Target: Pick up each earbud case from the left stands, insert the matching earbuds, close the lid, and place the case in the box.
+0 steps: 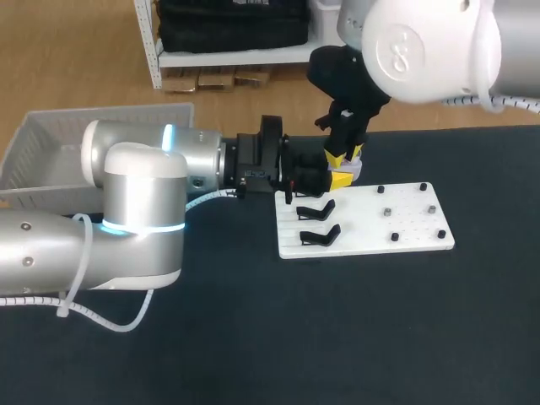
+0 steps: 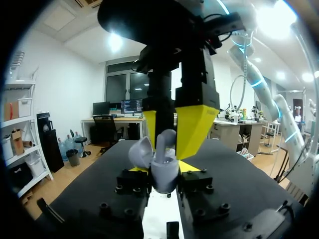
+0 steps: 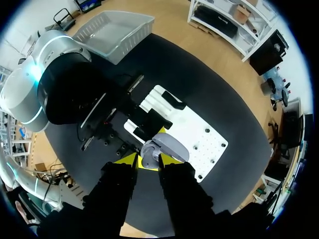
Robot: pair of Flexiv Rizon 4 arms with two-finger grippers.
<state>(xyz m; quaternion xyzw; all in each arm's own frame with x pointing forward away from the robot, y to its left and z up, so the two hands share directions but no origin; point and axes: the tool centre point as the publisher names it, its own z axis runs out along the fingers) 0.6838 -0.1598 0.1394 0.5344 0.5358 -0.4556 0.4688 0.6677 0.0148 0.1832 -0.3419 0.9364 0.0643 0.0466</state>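
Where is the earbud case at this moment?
In the left wrist view the open earbud case is held in the left gripper, just over the white board's far edge, with the right gripper directly above it.

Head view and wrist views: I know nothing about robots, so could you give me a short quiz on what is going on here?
1. True or false: the lid of the earbud case is shut.
2. What holds the case? A) the left gripper, one of its fingers on each side B) a black stand C) nothing, it lies on the table
3. Fill in: the right gripper hangs directly ___ the case.

Key: 1 false, the lid stands open. 2 A. 3 above.
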